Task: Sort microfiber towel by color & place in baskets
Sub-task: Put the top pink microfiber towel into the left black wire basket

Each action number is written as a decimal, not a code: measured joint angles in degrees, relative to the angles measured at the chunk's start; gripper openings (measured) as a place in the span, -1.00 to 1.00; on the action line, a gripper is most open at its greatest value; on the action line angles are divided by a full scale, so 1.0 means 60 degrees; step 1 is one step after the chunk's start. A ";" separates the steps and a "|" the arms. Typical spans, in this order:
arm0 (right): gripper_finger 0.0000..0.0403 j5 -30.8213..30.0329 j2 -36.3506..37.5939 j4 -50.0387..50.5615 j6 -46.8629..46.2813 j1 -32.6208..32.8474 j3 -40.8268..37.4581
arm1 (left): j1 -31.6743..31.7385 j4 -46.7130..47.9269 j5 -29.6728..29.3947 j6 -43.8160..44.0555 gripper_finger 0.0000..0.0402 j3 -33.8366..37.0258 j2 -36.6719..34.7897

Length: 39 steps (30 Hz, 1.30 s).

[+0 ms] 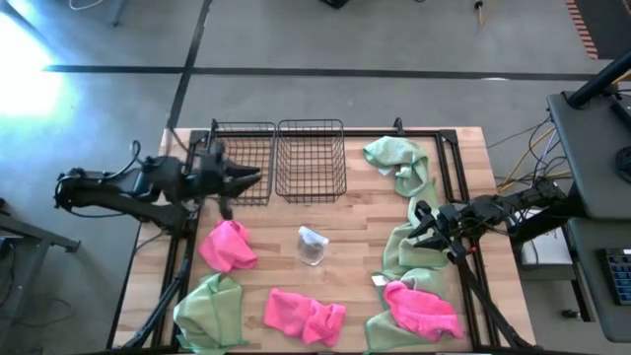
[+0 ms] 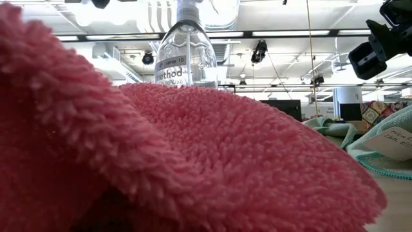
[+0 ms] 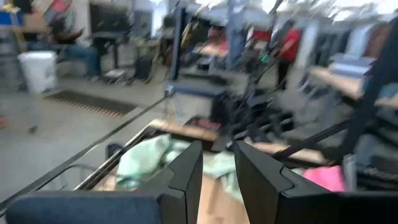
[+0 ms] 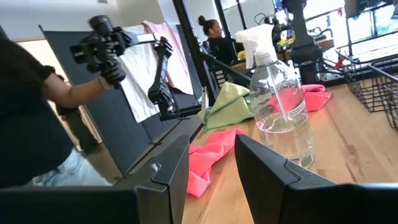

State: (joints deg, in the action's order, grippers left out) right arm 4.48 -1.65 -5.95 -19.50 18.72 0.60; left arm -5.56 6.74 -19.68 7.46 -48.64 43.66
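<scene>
The left gripper (image 1: 246, 179) hangs over the left basket (image 1: 244, 148), its fingers (image 3: 186, 171) a narrow gap apart and holding nothing; the right basket (image 1: 311, 158) sits just beside it, toward the fingertips' side. The right gripper (image 1: 424, 225) hovers over a sage green towel (image 1: 409, 247) at the table's right edge, fingers (image 4: 168, 165) parted narrowly, also empty. Ahead of those fingers stands a clear spray bottle (image 4: 280, 106) (a pale blob from above), with a pink towel (image 4: 214, 152) lying just past the fingertips. More pink towels (image 1: 229, 245) and green towels (image 1: 209, 311) lie loose on the wooden table (image 1: 286, 266), none in either basket. A person's hand (image 4: 112, 71) holds a black jointed robot arm in the room behind.
</scene>
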 joint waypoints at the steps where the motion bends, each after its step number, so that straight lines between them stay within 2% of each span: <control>1: -0.39 -0.0002 -0.0001 -0.0005 0.0002 -0.0002 0.0000 | 0.0000 0.0214 -0.0254 0.0004 -0.60 -0.0306 0.0294; 7: -0.39 -0.0045 -0.0001 -0.0054 -0.0029 0.0000 0.0000 | -0.0004 0.1508 -0.0317 0.0155 -0.60 -0.1889 0.1665; 13: -0.39 -0.0100 0.0003 -0.0095 -0.0304 0.0000 0.0000 | -0.0004 0.1710 0.0525 0.0018 -0.60 -0.2865 0.2729; 15: -0.39 -0.0095 0.0001 -0.0147 -0.0991 0.0000 0.0000 | -0.0004 0.2080 0.0531 -0.0091 -0.60 -0.3163 0.3030; 20: -0.39 -0.0108 -0.0001 -0.0277 -0.4016 -0.0002 0.0000 | -0.0004 0.3400 0.0546 -0.0153 -0.60 -0.4035 0.3559; 23: -0.39 -0.0104 0.0003 -0.0384 -0.4775 -0.0003 0.0000 | -0.0004 0.4273 0.0549 -0.0105 -0.60 -0.4463 0.3722; 27: -0.39 -0.0350 0.0000 -0.0414 -0.4921 0.0000 0.0000 | -0.0004 0.4540 0.0545 -0.0069 -0.60 -0.4649 0.3659; 32: -0.39 -0.1306 -0.0001 -0.0445 -0.5550 -0.0004 0.0000 | -0.0004 0.4524 0.0534 0.0217 -0.60 -0.4466 0.3397; 36: -0.39 -0.1279 -0.0001 -0.0516 -0.6349 0.0000 0.0000 | -0.0004 0.4543 0.0534 0.0339 -0.60 -0.4272 0.3337; 39: -0.39 -0.1273 -0.0001 -0.0513 -0.6270 0.0000 0.0000 | -0.0004 0.4571 0.0534 0.0311 -0.60 -0.4241 0.3340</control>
State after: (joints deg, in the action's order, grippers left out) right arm -3.16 -1.65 -9.03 -57.12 18.72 0.60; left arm -5.58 34.17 -16.47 9.33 -74.08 63.70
